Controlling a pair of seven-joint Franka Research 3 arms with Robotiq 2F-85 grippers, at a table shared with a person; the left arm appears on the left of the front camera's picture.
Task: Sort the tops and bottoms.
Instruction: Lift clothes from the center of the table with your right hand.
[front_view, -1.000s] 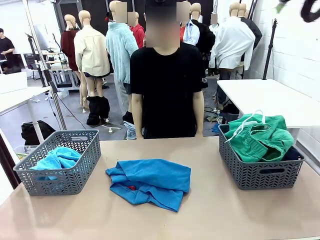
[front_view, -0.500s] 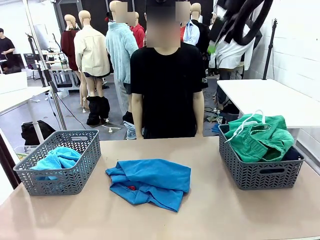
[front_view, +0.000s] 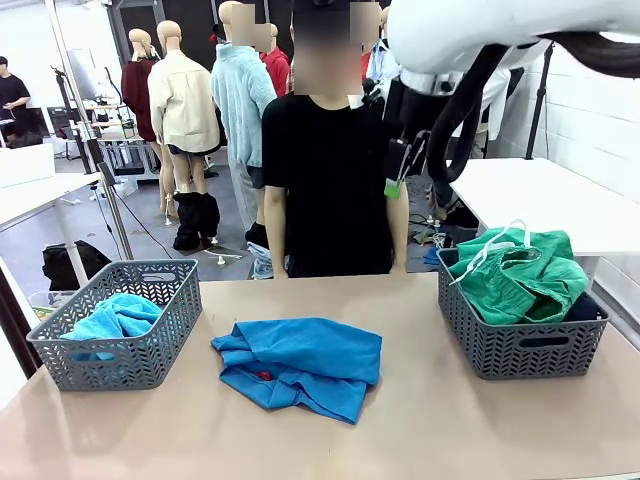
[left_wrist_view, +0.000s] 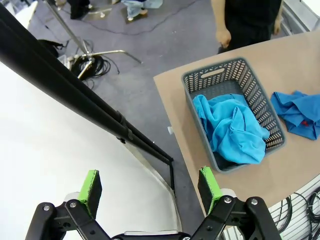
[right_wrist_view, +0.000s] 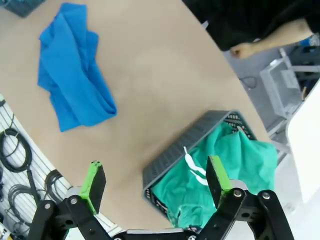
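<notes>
A medium blue top with a small red mark (front_view: 300, 362) lies crumpled on the table's middle, also seen as the blue top (right_wrist_view: 75, 92). A turquoise top (front_view: 115, 318) fills the left grey basket (front_view: 120, 365). Green bottoms with a white drawstring (front_view: 515, 275) sit heaped in the right basket (front_view: 520, 350), over a dark navy garment (front_view: 586, 306). My right gripper (front_view: 396, 180) hangs high over the table's far side, and in its wrist view the right gripper (right_wrist_view: 155, 179) is open and holds nothing. My left gripper (left_wrist_view: 150, 184) is open too, high off the table's left end.
A person in a black shirt (front_view: 335, 170) stands at the far edge, arms down, one hand (right_wrist_view: 242, 50) near the table. A second white table (front_view: 540, 200) stands behind the right basket. A black pole (left_wrist_view: 85, 95) and a white surface lie under my left gripper.
My right arm has swung in from the top right corner toward the middle, lower over the table's far side. The clothes and baskets have not moved.
</notes>
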